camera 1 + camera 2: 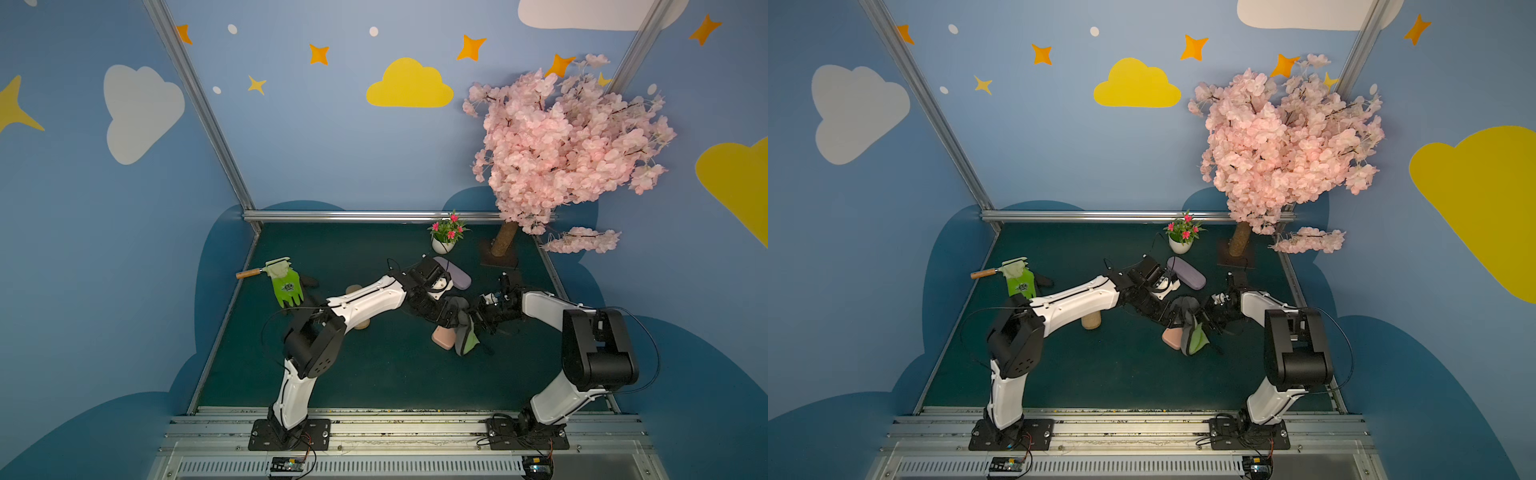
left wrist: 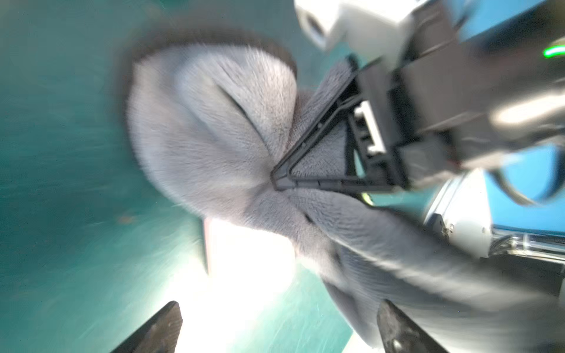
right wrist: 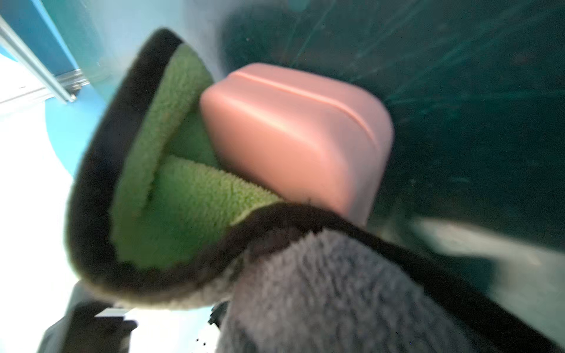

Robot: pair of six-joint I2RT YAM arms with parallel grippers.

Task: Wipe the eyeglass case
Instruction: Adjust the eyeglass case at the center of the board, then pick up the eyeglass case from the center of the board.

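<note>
We see the right end effector (image 2: 276, 180) pinching the grey cloth (image 2: 214, 137), which hides part of the pink case (image 3: 293, 134). The left end effector (image 2: 279, 331) is spread, mostly cut off.

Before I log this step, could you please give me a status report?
Left gripper open, at the pink case. Right gripper shut on the cloth, cloth draped against the case. Purple case behind, apart.

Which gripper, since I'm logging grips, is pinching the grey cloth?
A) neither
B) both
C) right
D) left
C: in the left wrist view the right gripper is shut on the grey cloth, and the left gripper has its jaws spread wide.
</note>
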